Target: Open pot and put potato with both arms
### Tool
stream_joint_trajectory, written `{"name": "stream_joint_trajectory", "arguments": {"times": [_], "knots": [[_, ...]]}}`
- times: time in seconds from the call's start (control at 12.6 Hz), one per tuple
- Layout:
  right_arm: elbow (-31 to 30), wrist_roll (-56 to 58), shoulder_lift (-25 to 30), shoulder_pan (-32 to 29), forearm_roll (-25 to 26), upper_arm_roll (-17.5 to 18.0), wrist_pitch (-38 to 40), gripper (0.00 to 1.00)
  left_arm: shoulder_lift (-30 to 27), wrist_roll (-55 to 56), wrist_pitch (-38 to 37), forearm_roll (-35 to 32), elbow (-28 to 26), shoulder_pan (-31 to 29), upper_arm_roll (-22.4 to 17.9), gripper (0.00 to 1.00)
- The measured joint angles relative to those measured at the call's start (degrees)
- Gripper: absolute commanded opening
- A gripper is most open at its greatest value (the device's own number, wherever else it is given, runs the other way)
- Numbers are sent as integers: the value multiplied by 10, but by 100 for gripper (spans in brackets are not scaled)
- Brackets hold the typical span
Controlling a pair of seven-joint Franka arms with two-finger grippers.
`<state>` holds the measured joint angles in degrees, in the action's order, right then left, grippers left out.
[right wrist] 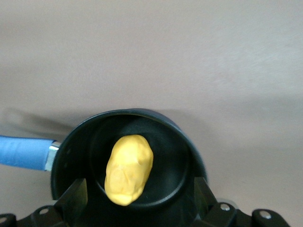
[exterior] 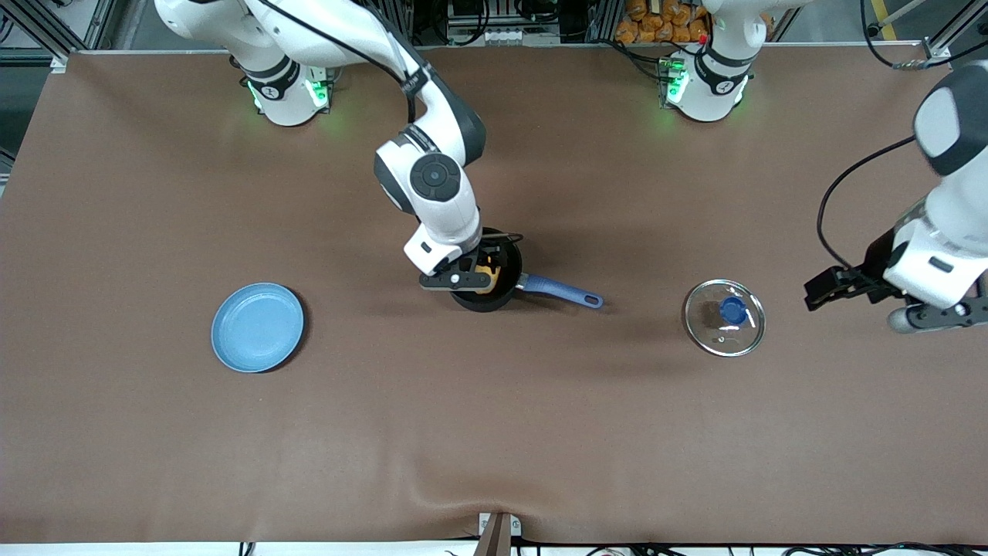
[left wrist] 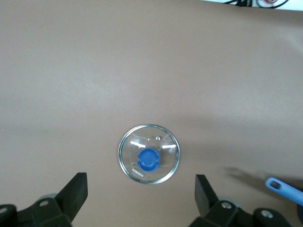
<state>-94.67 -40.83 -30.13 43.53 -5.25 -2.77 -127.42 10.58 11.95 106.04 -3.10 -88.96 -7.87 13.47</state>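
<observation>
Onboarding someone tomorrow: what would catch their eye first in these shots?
The smooth yellow-orange potato lying inside the small black saucepan with the long blue handle at mid-table, with the open right gripper over it. Next, the round glass lid with a blue knob lying flat toward the left arm's end, the open left gripper above it.

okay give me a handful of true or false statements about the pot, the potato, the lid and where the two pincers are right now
1. The potato lies inside the pot. True.
2. The glass lid sits on the pot. False: it lies flat on the table, toward the left arm's end.
3. The right pincer is over the pot, fingers open. True.
4. The left pincer grips the lid's blue knob. False: it is open, above the lid, holding nothing.
5. The potato rests on the light-blue plate. False: nothing lies on the plate.
</observation>
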Motion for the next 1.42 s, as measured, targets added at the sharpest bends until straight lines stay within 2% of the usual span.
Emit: {"name": "stream_joint_trajectory", "arguments": {"times": [0.24, 0.47, 0.71, 1.03, 1.27, 1.42], "knots": [[30, 12, 44, -41, 1, -2, 88, 100, -39, 0, -67, 0, 17, 2, 7, 100], [77, 69, 85, -128, 2, -6, 187, 100, -87, 0, -126, 1, 17, 2, 11, 100], [94, 130, 114, -227, 15, -11, 218, 100, -113, 0, -165, 3, 13, 3, 9, 100], [99, 270, 165, -333, 31, -13, 287, 100, -138, -3, -173, 7, -13, 51, -48, 100], [94, 299, 213, -364, 43, -13, 332, 100, -140, -7, -183, 7, -16, 54, -55, 100], [63, 299, 255, -365, 45, -13, 339, 100, -142, -7, -184, 7, -16, 54, -56, 100]]}}
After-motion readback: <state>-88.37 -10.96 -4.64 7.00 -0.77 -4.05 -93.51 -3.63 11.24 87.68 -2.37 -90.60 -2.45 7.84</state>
